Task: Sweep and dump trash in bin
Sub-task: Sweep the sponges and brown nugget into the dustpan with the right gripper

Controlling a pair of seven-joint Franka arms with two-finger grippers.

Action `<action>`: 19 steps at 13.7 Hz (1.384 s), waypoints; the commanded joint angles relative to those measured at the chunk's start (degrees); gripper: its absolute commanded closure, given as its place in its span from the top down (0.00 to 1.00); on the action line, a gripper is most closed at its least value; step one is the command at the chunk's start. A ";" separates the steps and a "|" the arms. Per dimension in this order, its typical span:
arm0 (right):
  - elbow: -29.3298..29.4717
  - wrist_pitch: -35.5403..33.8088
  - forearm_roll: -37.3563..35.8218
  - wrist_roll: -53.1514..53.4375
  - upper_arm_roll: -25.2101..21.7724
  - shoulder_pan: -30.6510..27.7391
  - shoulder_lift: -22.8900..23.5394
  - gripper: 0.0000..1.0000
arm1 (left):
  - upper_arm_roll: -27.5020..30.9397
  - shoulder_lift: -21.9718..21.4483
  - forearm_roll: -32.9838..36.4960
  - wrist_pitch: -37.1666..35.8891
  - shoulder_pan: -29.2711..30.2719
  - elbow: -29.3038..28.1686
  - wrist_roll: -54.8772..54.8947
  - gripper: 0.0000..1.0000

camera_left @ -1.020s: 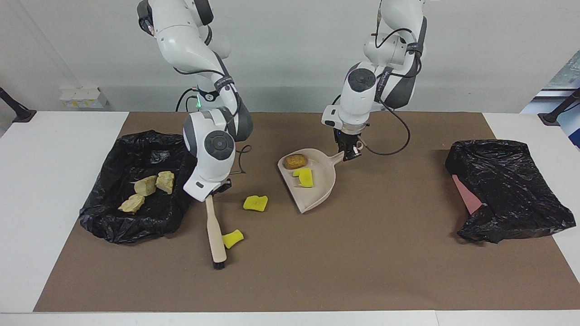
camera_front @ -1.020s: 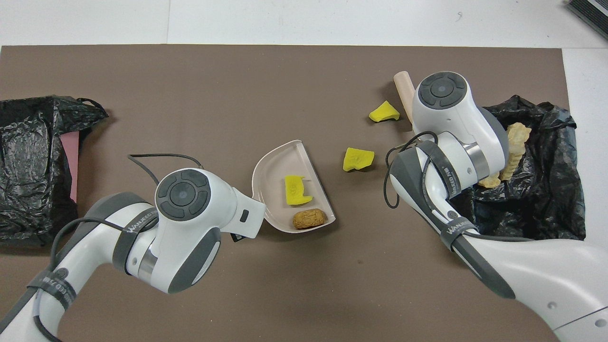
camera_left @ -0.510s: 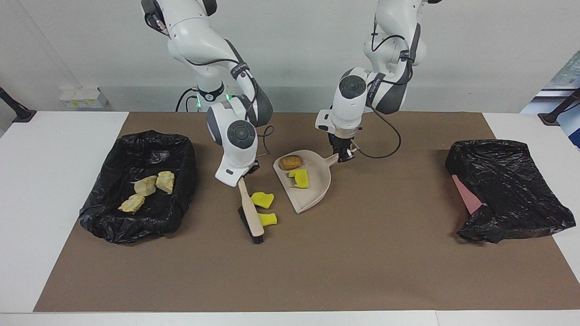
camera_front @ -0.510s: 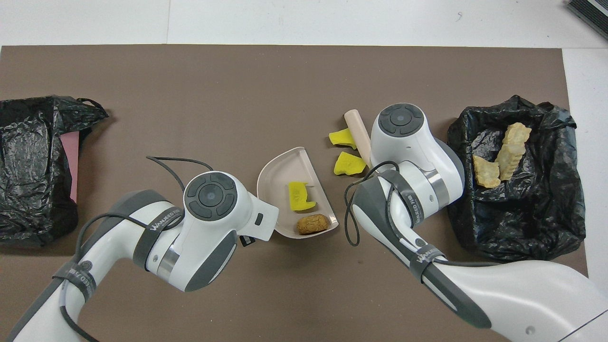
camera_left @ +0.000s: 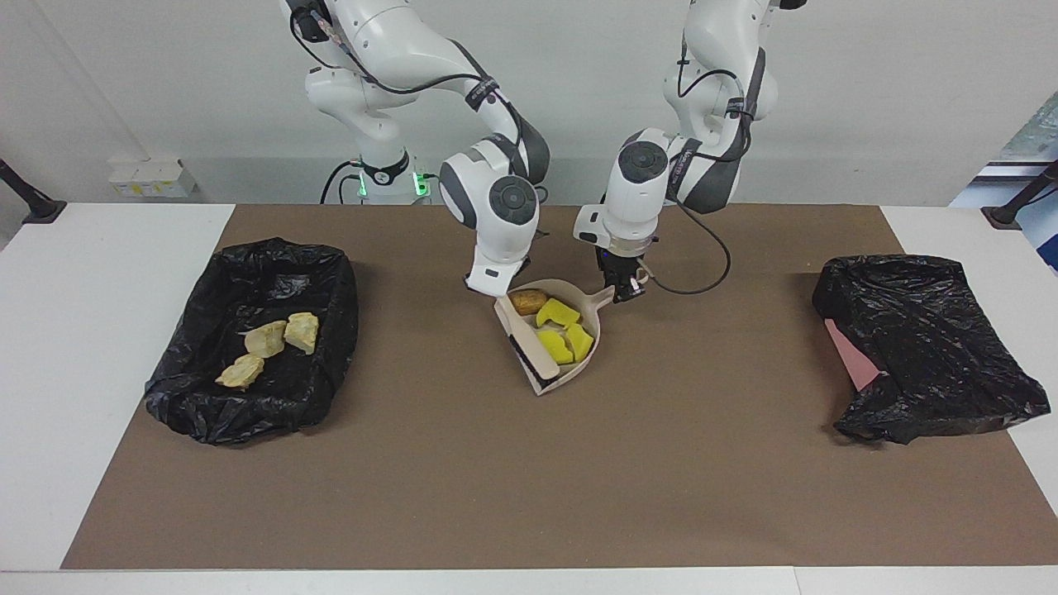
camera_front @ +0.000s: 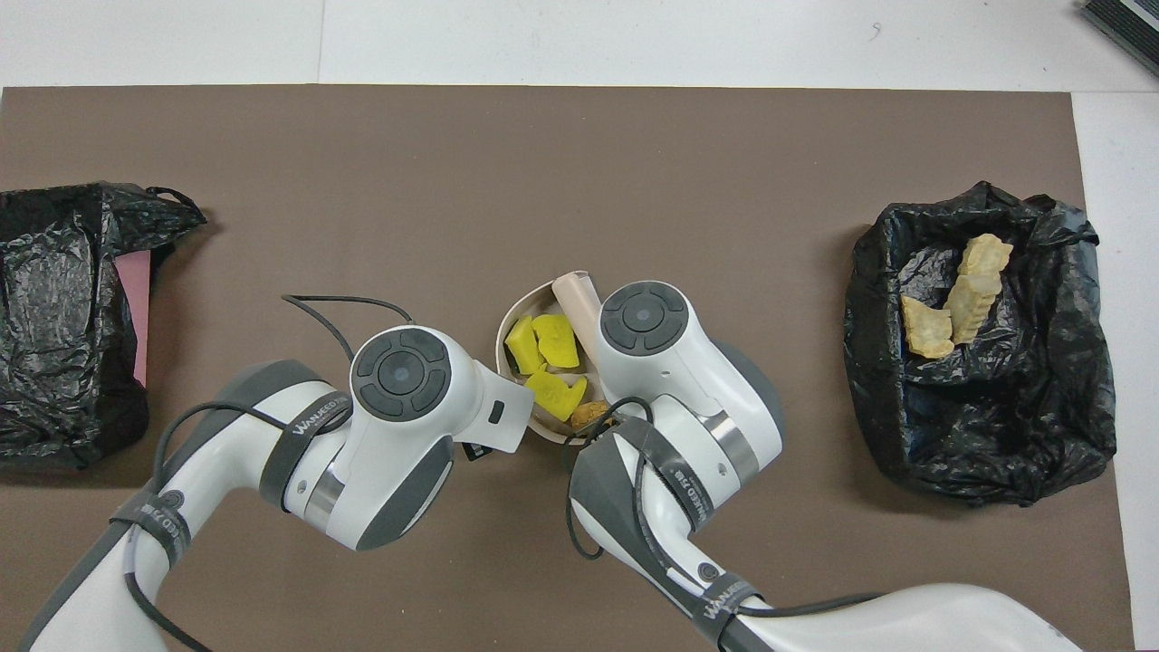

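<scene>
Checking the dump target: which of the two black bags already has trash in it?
The open black bag at the right arm's end, holding three tan lumps. The other black bag lies crumpled shut, with no trash visible.

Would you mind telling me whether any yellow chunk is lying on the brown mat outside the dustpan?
No, all three yellow chunks sit inside the dustpan beside the brown nugget, and none lies on the brown mat.

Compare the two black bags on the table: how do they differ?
The bag at the right arm's end lies open like a tray and holds three tan lumps. The bag at the left arm's end is crumpled shut, with something pink showing at its edge. Both are glossy black plastic.
</scene>
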 commanded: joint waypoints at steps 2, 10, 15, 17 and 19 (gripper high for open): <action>0.23 0.79 3.04 3.98 0.11 -0.50 -0.60 0.00 | 0.28 1.68 1.18 3.52 2.62 0.49 0.23 0.00; -5.73 -2.66 7.49 24.71 0.20 2.12 -11.83 0.00 | 0.45 3.08 -1.28 1.17 10.71 3.46 17.63 0.00; -14.18 2.45 17.35 27.70 0.37 9.40 -17.74 0.00 | 0.45 4.66 -1.46 -12.10 16.51 15.15 25.71 0.00; -15.67 6.37 17.98 32.69 0.37 14.33 -17.04 0.00 | 0.37 4.67 -3.20 -14.40 19.14 17.53 28.09 0.00; -17.69 11.84 17.98 35.88 0.37 17.76 -16.25 0.00 | 0.37 4.75 -4.18 -17.73 21.61 20.86 31.42 0.00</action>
